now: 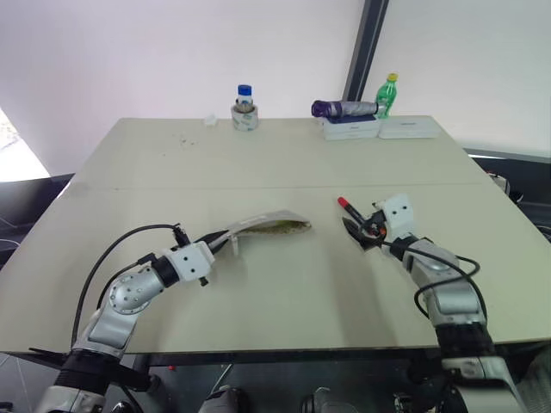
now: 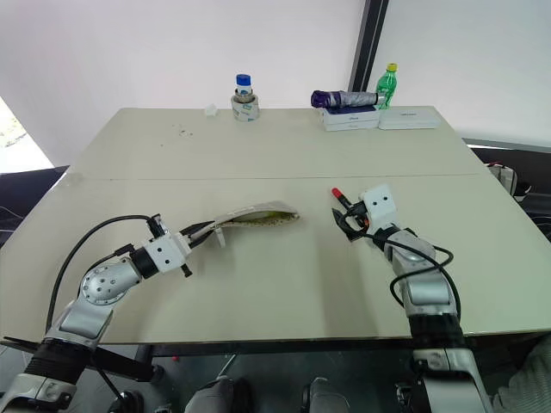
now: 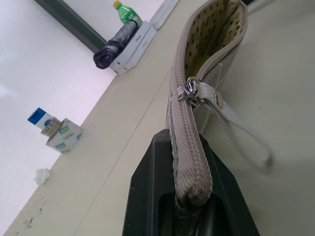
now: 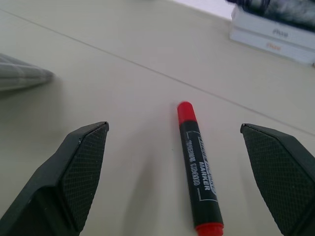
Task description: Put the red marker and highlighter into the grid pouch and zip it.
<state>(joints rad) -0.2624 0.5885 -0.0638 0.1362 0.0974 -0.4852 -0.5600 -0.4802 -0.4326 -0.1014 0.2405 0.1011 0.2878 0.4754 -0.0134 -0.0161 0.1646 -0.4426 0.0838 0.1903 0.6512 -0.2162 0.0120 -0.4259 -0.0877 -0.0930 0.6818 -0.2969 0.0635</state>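
Note:
The grid pouch lies left of the table's middle, its mouth gaping toward the right. My left gripper is shut on the pouch's left end, near the zipper pull. In the left wrist view the pouch's zipper edge runs up from between my fingers, and a yellowish dotted lining shows inside. The highlighter is hidden. The red marker, black-bodied with a red cap, lies flat on the table right of the pouch. My right gripper is open just above the marker, one finger on each side of it, not touching.
At the table's far edge stand a blue-capped jar on a tape roll, a folded purple umbrella on white boxes, and a green bottle. A seam crosses the tabletop behind the pouch.

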